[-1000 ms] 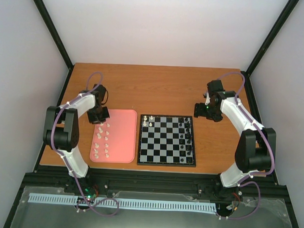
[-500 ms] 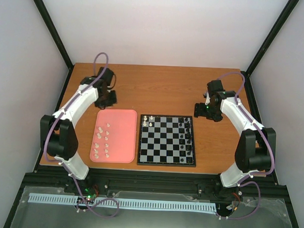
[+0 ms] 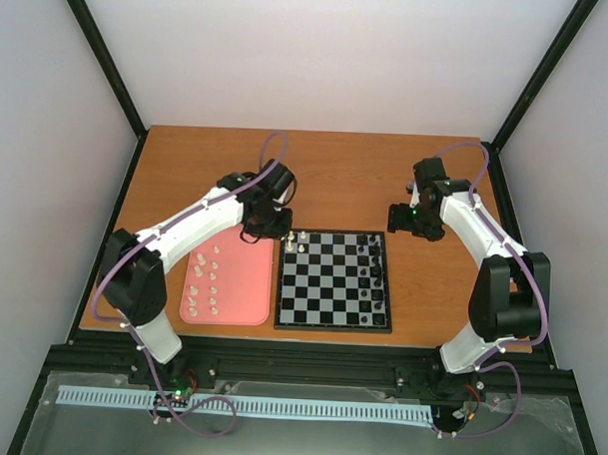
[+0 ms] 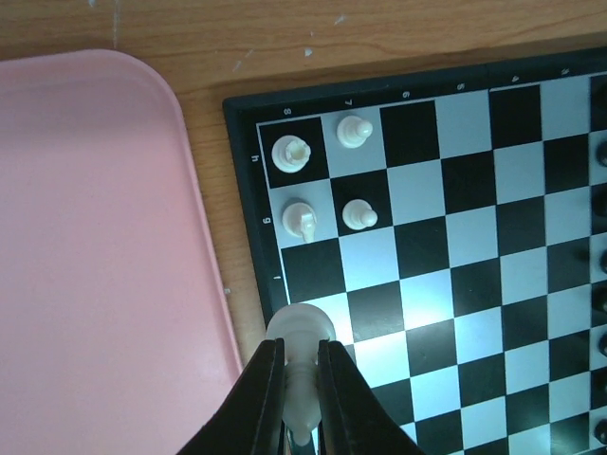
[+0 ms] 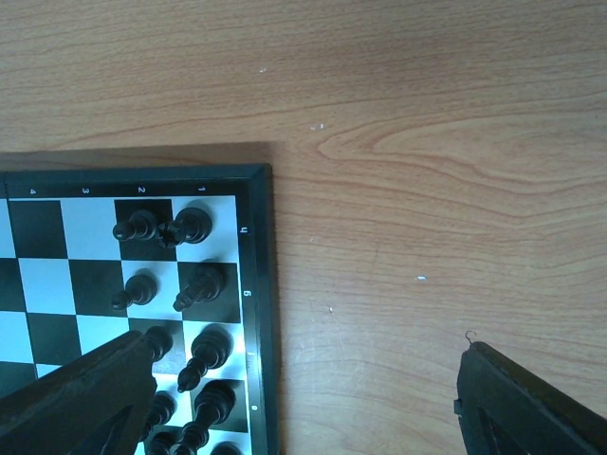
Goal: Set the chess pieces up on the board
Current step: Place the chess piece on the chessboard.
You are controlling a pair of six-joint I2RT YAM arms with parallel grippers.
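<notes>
Where the left arm reaches: the left gripper (image 3: 274, 230) hangs over the far-left corner of the board (image 3: 332, 328), just beside the pink tray (image 3: 250, 286).
Left claw: clenched on the held white piece (image 4: 299, 327). Its dark fingers (image 4: 264, 389) pinch the stem, and the wide round base pokes out past the tips.
Held piece, place: above the board's edge column, next to the border on the tray side. Whether it touches the square cannot be told.
Left wrist view only: the grip itself shows here, while from above the gripper body covers the piece.
Already on the board: four white pieces (image 4: 358, 214) stand in a two-by-two block in the corner squares, just beyond the held one.
Top view only: the remaining white pieces (image 3: 204, 279) sit in two rough columns on the left half of the tray, well apart from the board.
Right claw: the right gripper (image 3: 404, 219) is released, above the bare table (image 5: 427, 190) beyond the board's far-right corner.
Right wrist view only: the two right fingers (image 5: 85, 398) stand wide apart at the bottom corners with nothing between them.
Black pieces (image 5: 190, 227): crowded into the two columns along the board's right edge. They are distinct shapes in the right wrist view and small dark specks from above.
</notes>
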